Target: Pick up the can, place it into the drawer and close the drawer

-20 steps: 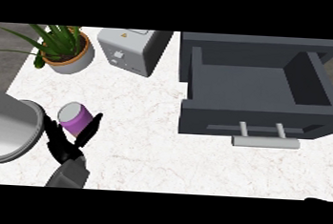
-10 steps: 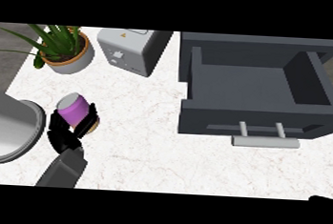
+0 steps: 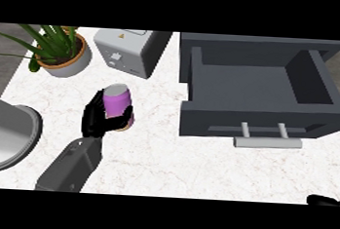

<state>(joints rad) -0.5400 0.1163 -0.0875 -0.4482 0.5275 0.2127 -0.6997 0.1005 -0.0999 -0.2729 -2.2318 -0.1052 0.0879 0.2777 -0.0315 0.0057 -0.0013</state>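
Gripping can (image 3: pixel 118 103) w/ left hand (image 3: pixel 100 118), well left of open drawer (image 3: pixel 260 92).

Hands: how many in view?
2. The left hand is left of centre, curled round the purple can. The right hand barely shows at the lower right corner, mostly cut off.

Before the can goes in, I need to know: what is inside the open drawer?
Nothing shows inside the drawer: only its bare grey floor and walls. The strip of floor just behind its front panel is hidden.
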